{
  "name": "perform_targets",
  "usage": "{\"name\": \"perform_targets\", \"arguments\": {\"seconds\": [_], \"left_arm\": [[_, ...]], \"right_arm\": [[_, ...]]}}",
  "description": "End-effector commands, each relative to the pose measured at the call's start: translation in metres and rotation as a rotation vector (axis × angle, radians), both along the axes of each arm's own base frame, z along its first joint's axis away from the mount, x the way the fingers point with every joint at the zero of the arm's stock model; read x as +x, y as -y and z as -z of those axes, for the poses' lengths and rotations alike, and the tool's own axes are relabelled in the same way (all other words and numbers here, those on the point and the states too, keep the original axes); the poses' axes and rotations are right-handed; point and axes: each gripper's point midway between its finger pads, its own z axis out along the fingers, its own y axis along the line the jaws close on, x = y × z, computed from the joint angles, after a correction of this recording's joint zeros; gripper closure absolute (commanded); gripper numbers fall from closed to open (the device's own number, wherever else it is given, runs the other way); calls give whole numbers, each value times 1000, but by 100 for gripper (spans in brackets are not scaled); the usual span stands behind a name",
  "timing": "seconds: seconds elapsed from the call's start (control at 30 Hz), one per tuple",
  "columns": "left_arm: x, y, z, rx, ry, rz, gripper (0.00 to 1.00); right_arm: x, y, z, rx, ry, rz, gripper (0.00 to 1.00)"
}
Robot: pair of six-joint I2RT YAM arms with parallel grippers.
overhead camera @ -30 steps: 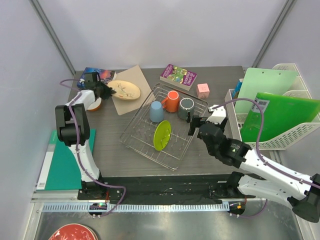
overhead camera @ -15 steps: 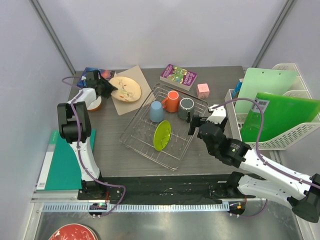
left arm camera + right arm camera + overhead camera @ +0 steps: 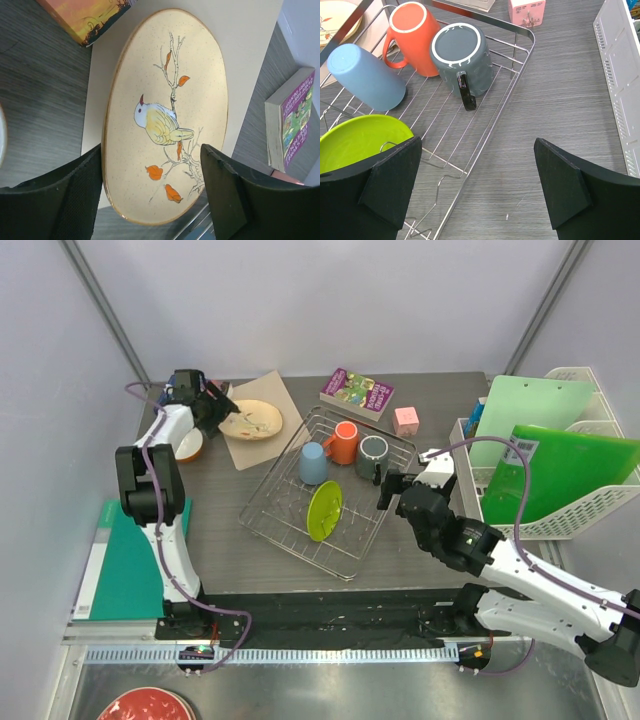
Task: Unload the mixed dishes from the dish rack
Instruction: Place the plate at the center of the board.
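Over the beige bird-painted plate (image 3: 165, 115) on a tan mat (image 3: 240, 30), left claw (image 3: 151, 147) is released; right claw (image 3: 477, 141), likewise released, hovers at the dish rack (image 3: 280, 520) edge.

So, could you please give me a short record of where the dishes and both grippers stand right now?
In dish rack: light blue mug, orange mug, dark grey mug, lime green plate
Out of rack: beige plate, tilted on tan sheet; small white bowl beside the sheet
Left gripper: open, at beige plate's edge
Right gripper: open, empty, beside rack, near dark grey mug
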Motion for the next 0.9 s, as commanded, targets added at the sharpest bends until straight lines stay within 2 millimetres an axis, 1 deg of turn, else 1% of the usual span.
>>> {"name": "perform_targets", "arguments": {"seconds": [0.0,0.03,0.07,0.1,0.13,0.2,0.3,0.4,0.5,0.57,0.6,0.63,0.67,0.7,0.73,0.77,0.8,0.83,0.87], "left_arm": [[-6,-2,-58,100,33,17,25],[-8,1,-58,118,21,25,25],[-8,-6,-61,151,17,2,24],[-15,-9,-56,168,-25,-1,24],[-18,4,-57,185,-33,25,24],[-28,1,-51,216,-85,12,24],[-39,2,-46,224,-113,7,24],[-44,3,-38,220,-121,3,24],[-48,5,-41,213,-118,6,25],[-51,10,-56,203,-81,12,26],[-49,14,-65,196,-42,22,27],[-53,25,-77,202,-8,46,28],[-60,32,-98,216,45,60,28],[-62,41,-115,255,109,97,28],[-73,73,-127,283,158,171,28],[-84,78,-123,360,166,178,28],[-104,116,-151,412,271,286,28],[-116,129,-154,453,296,314,28],[-132,135,-147,508,298,331,28]], "right_arm": [[3,2,-13,50,45,22,1],[3,2,-13,51,45,24,1],[3,1,-12,50,44,21,2],[2,1,-11,51,42,22,2],[2,2,-11,54,43,22,1],[2,1,-11,57,43,18,1],[1,2,-11,58,44,18,2],[1,2,-12,61,46,16,2],[-1,3,-13,69,49,11,1],[-1,4,-14,72,52,11,1],[-2,3,-13,73,51,6,1],[-2,3,-13,73,51,6,1],[-2,3,-12,72,49,3,1],[-2,3,-13,74,50,5,1],[-2,3,-13,74,50,5,1],[-1,3,-15,78,55,8,1],[-1,4,-15,71,57,15,1],[-1,4,-17,74,60,17,1],[0,5,-17,71,62,24,1]]}}
